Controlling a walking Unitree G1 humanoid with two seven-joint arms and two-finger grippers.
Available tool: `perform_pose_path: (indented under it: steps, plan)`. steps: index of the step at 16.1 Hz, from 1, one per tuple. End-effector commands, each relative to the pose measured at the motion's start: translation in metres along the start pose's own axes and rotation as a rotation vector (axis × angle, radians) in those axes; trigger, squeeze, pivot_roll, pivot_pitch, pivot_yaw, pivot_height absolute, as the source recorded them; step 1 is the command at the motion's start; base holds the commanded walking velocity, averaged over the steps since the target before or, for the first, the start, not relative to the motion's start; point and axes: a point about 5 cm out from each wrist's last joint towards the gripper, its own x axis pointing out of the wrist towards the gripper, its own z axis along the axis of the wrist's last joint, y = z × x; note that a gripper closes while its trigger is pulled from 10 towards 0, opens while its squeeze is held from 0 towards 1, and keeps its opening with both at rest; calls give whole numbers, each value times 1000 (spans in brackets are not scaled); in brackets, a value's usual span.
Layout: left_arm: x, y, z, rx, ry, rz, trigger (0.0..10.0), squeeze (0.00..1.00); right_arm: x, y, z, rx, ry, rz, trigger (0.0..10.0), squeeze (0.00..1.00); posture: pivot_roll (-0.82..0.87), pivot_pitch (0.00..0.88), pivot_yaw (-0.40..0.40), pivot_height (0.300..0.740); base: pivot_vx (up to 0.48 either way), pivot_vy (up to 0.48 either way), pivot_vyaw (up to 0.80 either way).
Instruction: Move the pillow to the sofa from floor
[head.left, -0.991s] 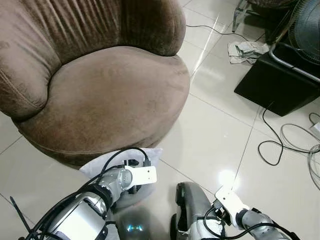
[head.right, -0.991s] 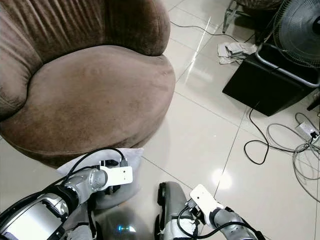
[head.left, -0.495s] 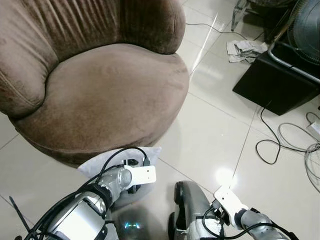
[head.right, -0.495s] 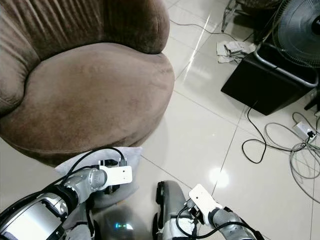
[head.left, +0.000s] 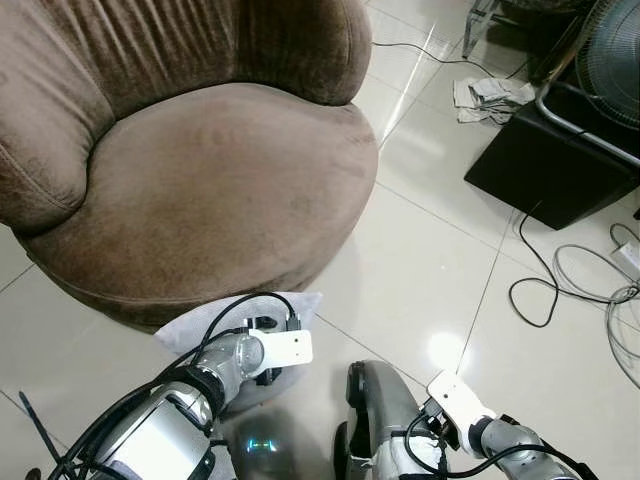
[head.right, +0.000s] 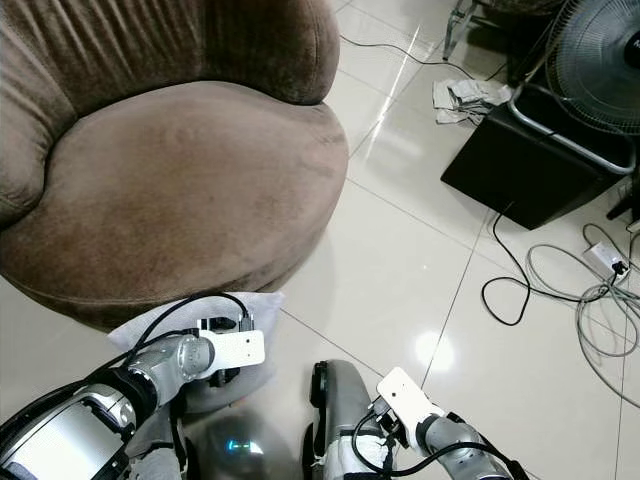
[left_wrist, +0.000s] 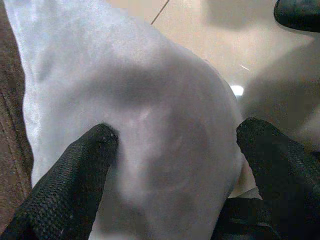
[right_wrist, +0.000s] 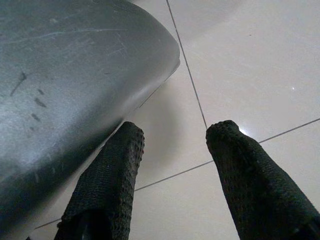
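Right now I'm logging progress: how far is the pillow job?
Done: the left pincer has reached the white pillow, its fingers straddling the fabric. In hand: the grip; the fingers are spread and not clamped. Left: the pillow lies on the floor against the brown sofa base, so closing, lifting and placing on the seat remain. The right pincer hangs open, idle.

Big brown sofa (head.right: 170, 170) takes up the far left, round seat and ribbed back. Just in front of it on the tiled floor (head.right: 400, 270) sits a white pillow (head.right: 190, 310), with the robot's left arm reaching over it; the left hand (head.right: 215, 375) is down on the pillow, fingers mostly hidden under the wrist. The right hand (head.right: 385, 425) hangs low, near right. Far right there's a black box (head.right: 530, 165), a fan (head.right: 600, 65), loose cables (head.right: 590, 300) and a crumpled cloth (head.right: 465, 98).
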Motion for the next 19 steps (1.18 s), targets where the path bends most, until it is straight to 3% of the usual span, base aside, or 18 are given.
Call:
perform_pose_path:
  steps: [1,19]
  plan:
    - [1,-1,5,5,-17,-14,10000,0,-3,-1,-8,19,33,1,10000,0,-50,244,-186,598,0,0,0]
    - [1,1,10,6,-23,-14,10000,0,-5,-5,-9,20,31,-2,10000,0,-44,260,-202,598,0,0,0]
